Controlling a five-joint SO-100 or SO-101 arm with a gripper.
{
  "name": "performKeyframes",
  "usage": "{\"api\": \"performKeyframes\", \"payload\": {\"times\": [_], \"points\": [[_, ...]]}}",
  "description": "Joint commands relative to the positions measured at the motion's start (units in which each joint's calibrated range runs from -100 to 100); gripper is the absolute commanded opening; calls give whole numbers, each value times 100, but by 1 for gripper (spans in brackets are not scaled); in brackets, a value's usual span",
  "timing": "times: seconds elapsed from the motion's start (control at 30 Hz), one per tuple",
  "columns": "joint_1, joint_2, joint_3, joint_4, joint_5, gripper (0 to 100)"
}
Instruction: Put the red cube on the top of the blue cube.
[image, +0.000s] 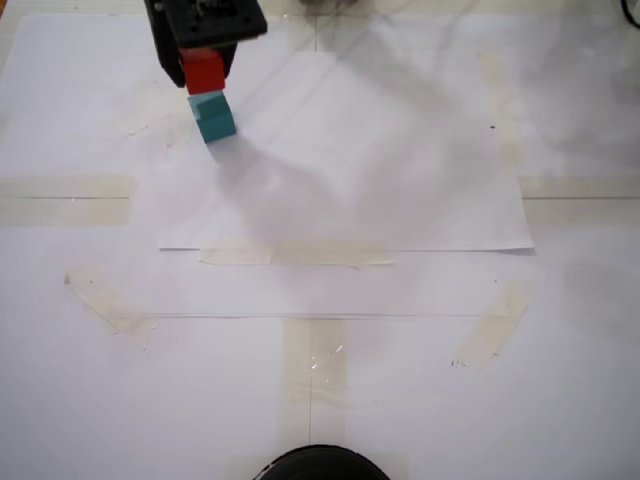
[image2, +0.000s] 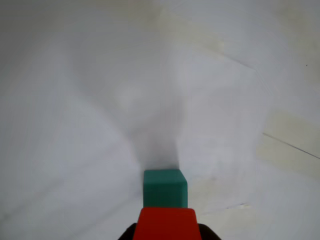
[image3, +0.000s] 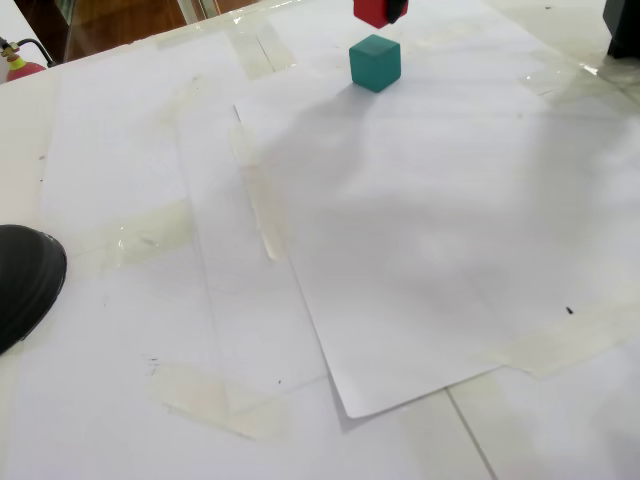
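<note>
Gripper (image: 203, 70) fingers are clenched on the red cube (image: 203, 71), holding it in the air above the blue cube (image: 213, 115). In a fixed view the red cube (image3: 376, 11) hangs clear of the blue cube (image3: 375, 62), a gap showing between the 2. Blue cube rests on white paper (image3: 420, 230) taped to the table. Wrist view shows the red cube (image2: 166, 224) at the bottom edge, blue cube (image2: 165, 188) just beyond it.
</note>
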Motion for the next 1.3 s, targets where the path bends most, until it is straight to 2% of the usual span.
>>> {"api": "performKeyframes", "payload": {"times": [0.0, 1.27], "points": [[20, 59, -62, -188, 29, 11], [-10, 454, 74, -440, -59, 13]]}}
